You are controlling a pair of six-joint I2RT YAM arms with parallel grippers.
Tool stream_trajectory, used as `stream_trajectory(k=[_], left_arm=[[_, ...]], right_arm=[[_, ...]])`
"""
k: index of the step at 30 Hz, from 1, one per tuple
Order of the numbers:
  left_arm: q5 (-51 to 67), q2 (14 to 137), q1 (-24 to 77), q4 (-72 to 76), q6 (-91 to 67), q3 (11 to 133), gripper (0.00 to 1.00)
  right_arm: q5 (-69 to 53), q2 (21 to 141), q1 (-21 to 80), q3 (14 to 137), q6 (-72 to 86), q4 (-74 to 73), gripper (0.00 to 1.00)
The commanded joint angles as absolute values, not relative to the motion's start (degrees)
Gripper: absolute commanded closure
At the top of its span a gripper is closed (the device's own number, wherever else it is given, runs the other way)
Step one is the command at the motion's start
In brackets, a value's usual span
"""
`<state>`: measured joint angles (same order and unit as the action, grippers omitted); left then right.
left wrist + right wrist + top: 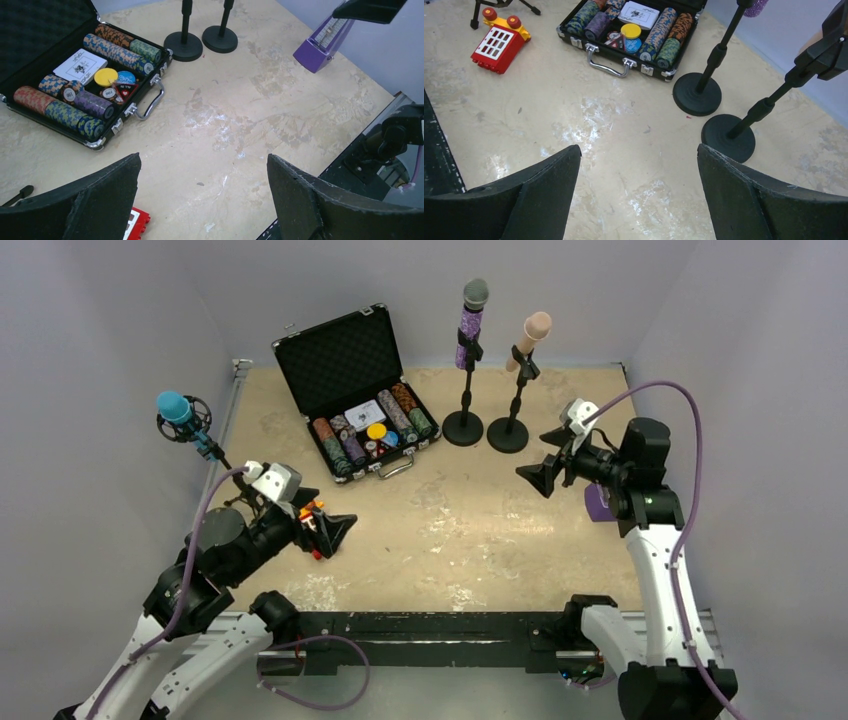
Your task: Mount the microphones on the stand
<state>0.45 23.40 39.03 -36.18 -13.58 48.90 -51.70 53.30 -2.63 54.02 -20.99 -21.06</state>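
The glittery purple microphone (472, 325) stands clipped in a black round-base stand (462, 427) at the back. Beside it the peach-pink microphone (530, 338) sits in a second stand (508, 434). The blue microphone (179, 411) rests in a shock mount on a tripod stand (214, 452) at the far left. My left gripper (335, 530) (204, 162) hovers open over bare table by the red block. My right gripper (545, 458) (639, 150) is open too, empty, just in front of the two round bases (697, 94) (728, 137).
An open black poker-chip case (340, 355) (30, 30) (609, 42) lies at the back centre-left. A red and yellow block (313, 520) (499, 42) (136, 225) sits by my left gripper. A purple metronome (598, 502) (320, 45) stands behind my right arm. Grey walls enclose three sides.
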Motion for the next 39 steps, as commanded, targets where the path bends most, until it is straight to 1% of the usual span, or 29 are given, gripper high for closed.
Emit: stream_trajectory(k=[1,4,7,9,13,17,20,24,27,31,35,37,39], left_arm=[[-3.18,26.04,38.76,-35.55,-15.01,54.20,0.00],[-4.08,29.53,38.64,-35.88,-14.99,57.15,0.00],[-5.16,32.87,37.24,-36.12,-14.88,60.49,0.00],[-2.88,35.19,34.77,-36.04,-14.88,62.67,0.00],[5.45,40.77,27.35,-35.06,-16.62,66.01,0.00],[7.90,44.07,25.58,-35.11,-16.84,69.27,0.00],[9.28,42.98,25.58,-34.53,-15.98,70.58,0.00],[10.07,41.36,25.63,-36.94,-14.46,72.29,0.00],[10.01,39.74,25.66,-37.85,-14.00,71.80,0.00],[8.87,37.50,25.66,-38.74,-13.01,70.45,0.00],[8.13,35.33,25.66,-39.59,-12.31,69.37,0.00],[7.89,34.04,25.66,-39.21,-12.30,68.49,0.00],[7.64,33.17,25.66,-39.12,-12.47,67.79,0.00]], right_arm=[[-50.30,49.46,-2.72,59.88,-22.85,-29.39,0.09],[-50.85,48.15,-2.72,62.92,-21.20,-31.94,0.05],[-51.55,47.99,-2.78,66.73,-20.18,-34.70,0.04],[-52.20,47.93,-2.74,68.63,-18.72,-35.87,0.04],[-53.67,47.36,-2.77,69.89,-16.75,-36.34,0.03],[-54.17,46.62,-2.77,70.97,-18.58,-38.06,0.01],[-53.36,46.74,-2.73,74.03,-20.43,-40.76,0.01],[-53.60,47.19,-2.80,76.35,-18.35,-41.46,0.01],[-55.21,46.67,-2.77,74.91,-14.83,-39.05,0.01],[-52.25,45.20,-2.72,73.30,-10.45,-35.76,0.01],[-50.79,45.05,-2.73,74.43,-7.55,-36.18,0.01],[-52.37,45.36,-2.77,74.81,-7.49,-36.44,0.01],[-55.19,45.84,-2.73,75.64,-10.89,-38.42,0.01]])
